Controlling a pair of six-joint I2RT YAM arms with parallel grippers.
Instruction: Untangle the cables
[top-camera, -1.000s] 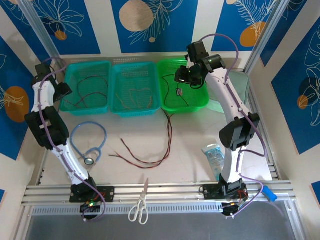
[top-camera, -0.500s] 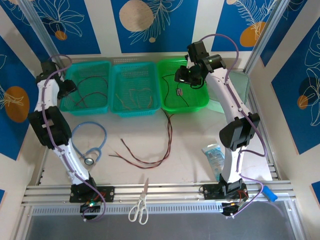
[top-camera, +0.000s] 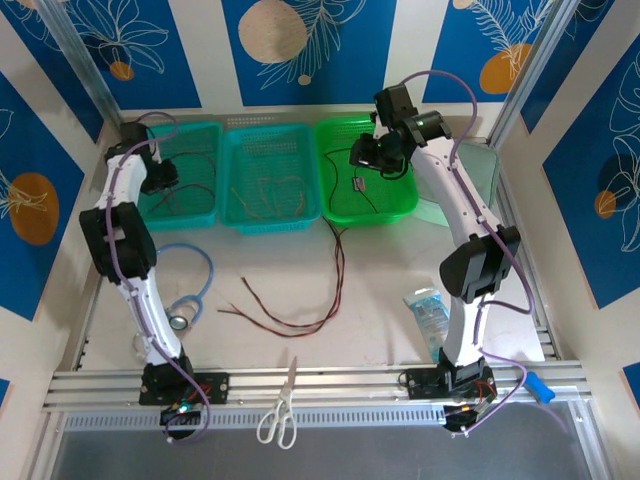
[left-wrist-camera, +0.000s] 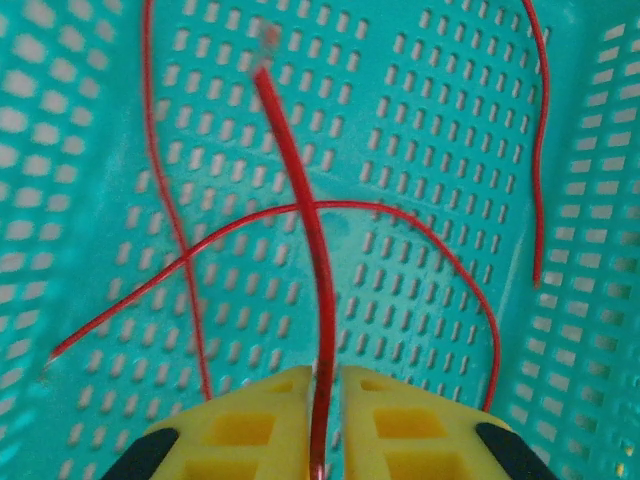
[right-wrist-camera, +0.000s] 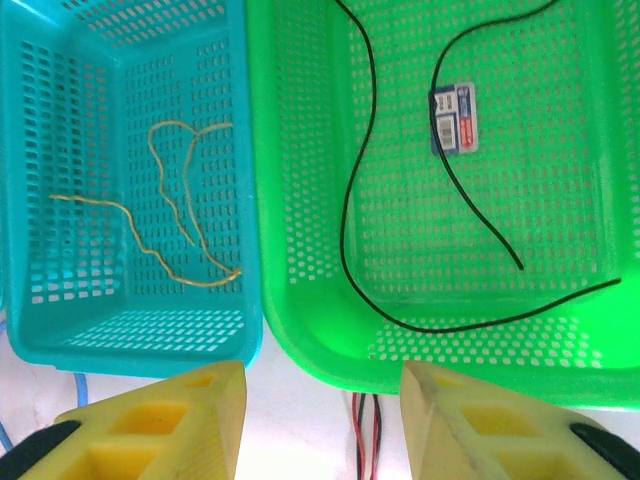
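My left hand pinched on a red cable over the far-left teal basket, I judge because reds are sorted there | my right hand wide, empty, above the green basket at its near rim | count: three baskets; two black cables in the green; seemingly two tan cables in the middle teal basket; red-and-dark tangle on the surface

You see two alike: the left white-tubed arm and the right white-tubed arm, each with black joint housings and a black base block at the frame's bottom. A thin purple cable loops along each. The left claw and right claw have yellow moulded fingers with recessed pockets and black mounts.
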